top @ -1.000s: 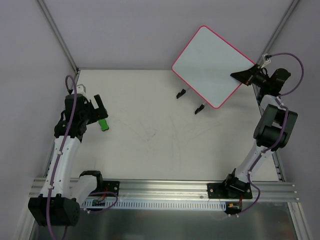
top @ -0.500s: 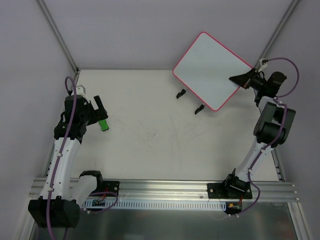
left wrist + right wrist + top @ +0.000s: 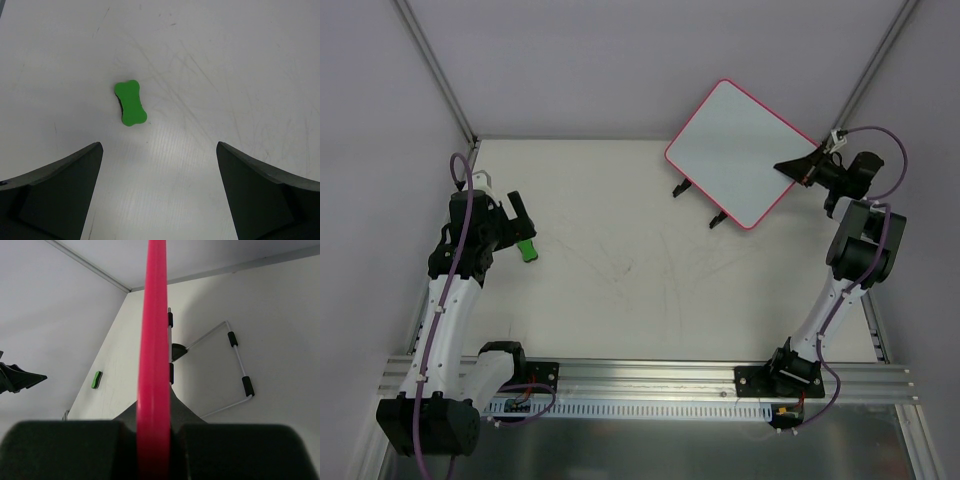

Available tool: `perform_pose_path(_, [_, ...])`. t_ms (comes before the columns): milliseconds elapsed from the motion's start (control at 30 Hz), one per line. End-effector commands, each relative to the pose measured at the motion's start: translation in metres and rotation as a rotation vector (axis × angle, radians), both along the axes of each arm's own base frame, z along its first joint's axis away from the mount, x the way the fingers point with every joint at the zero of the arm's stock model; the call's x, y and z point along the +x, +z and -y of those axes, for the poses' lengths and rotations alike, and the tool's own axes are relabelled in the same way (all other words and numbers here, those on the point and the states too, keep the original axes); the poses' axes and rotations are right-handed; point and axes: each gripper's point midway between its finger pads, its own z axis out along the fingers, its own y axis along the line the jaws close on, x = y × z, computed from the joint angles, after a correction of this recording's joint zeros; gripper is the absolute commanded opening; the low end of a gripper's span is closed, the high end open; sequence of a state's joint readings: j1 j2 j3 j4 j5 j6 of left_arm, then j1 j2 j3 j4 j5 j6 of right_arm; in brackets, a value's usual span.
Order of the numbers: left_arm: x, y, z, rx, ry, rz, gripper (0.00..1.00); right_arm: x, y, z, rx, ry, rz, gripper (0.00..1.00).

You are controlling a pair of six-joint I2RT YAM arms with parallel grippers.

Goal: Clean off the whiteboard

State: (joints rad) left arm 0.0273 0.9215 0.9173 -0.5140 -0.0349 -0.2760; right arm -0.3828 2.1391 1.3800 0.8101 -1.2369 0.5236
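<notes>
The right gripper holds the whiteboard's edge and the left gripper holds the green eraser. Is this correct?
No. The left gripper is open; the green eraser lies free on the table, as the left wrist view shows. The rest is right.

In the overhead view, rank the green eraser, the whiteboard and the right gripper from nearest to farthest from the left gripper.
1. green eraser, at the left, just beside the left gripper.
2. whiteboard, back right.
3. right gripper, clamped on the whiteboard's far right edge.
</notes>
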Motion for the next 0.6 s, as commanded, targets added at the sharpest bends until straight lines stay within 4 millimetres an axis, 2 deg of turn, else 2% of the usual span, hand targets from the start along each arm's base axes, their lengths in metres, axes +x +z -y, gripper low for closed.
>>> perform_pose_path(0, [0.0, -0.002, -0.002, 0.003, 0.01, -0.002, 0.99, -0.001, 0.026, -0.002, -0.054, 0.017, 0.132, 0.0])
perform_pose_path(567, [-0.006, -0.007, -0.002, 0.009, 0.004, -0.007, 0.99, -0.01, 0.001, -0.017, -0.049, 0.04, 0.093, 0.0])
